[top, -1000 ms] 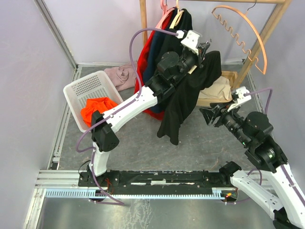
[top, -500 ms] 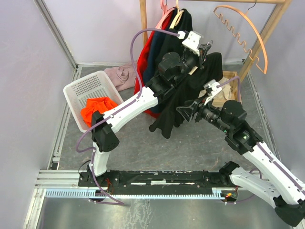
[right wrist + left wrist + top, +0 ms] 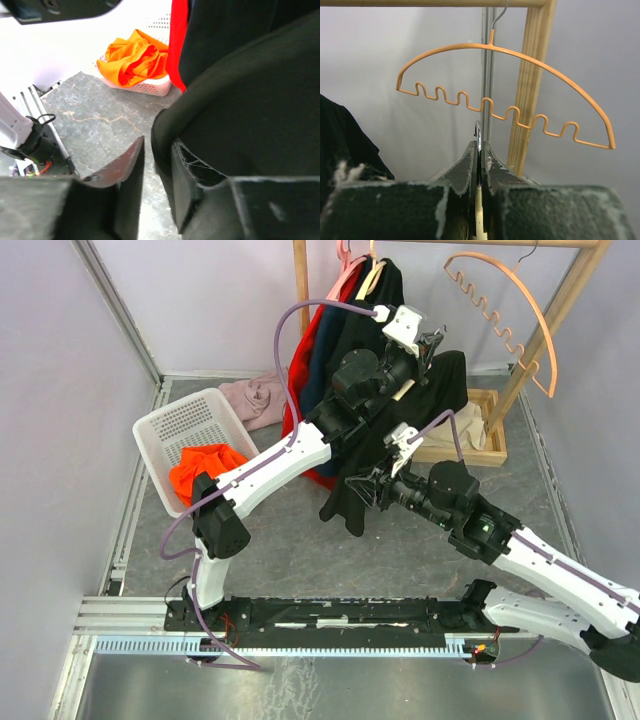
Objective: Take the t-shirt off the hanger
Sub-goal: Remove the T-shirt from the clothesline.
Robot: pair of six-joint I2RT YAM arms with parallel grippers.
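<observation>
Black t-shirt (image 3: 412, 425), hung at the wooden rack (image 3: 299, 275) beside a red garment (image 3: 296, 415). Left gripper (image 3: 430, 342) at its top, right gripper (image 3: 362, 486) at its lower hem. White basket (image 3: 165, 430) holding orange cloth (image 3: 205, 465), left. Pink cloth (image 3: 255, 397) behind the basket. Orange hanger (image 3: 500, 310), upper right.

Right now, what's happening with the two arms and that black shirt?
The left tool is shut on the hanger, holding the black t-shirt up beside the rack. The right tool is closing on the shirt's lower hem, not yet clamped. The shirt is not yet off the hanger.
</observation>
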